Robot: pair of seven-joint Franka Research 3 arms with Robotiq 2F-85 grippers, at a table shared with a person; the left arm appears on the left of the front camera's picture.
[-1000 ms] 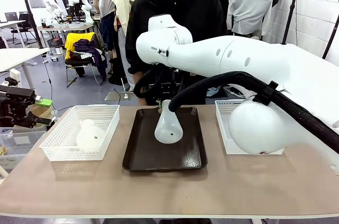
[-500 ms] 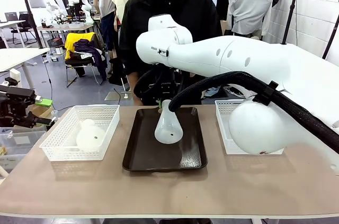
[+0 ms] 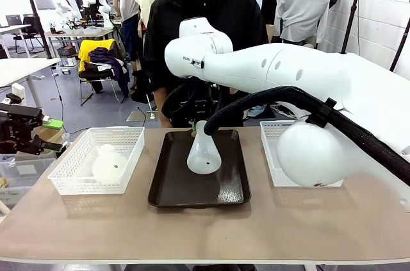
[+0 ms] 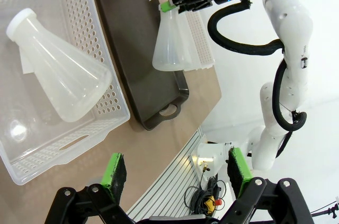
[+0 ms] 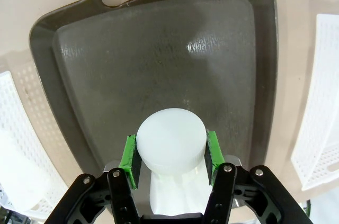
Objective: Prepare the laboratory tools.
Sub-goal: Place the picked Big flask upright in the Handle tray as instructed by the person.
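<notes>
One translucent white flask (image 3: 204,153) hangs tilted over the dark brown tray (image 3: 173,188), base low; whether it touches the tray I cannot tell. My right gripper (image 3: 196,127) is shut on its neck. The right wrist view has the flask's white top (image 5: 170,141) clamped between the green pads (image 5: 130,152) of the right gripper (image 5: 170,150), above the tray (image 5: 159,49). The second flask (image 3: 109,164) lies on its side in the left mesh basket (image 3: 128,133). My left gripper (image 3: 25,131) hovers open off the table's left end. The left wrist view looks past its open fingers (image 4: 114,173) at that lying flask (image 4: 58,75).
A second white mesh basket (image 3: 271,134) stands right of the tray, largely hidden behind my right arm's elbow (image 3: 314,152). A person in black stands at the far side behind the tray. The right arm spans the table's right half.
The person behind the table has shifted slightly. Both arms and both flasks stay where they were.
</notes>
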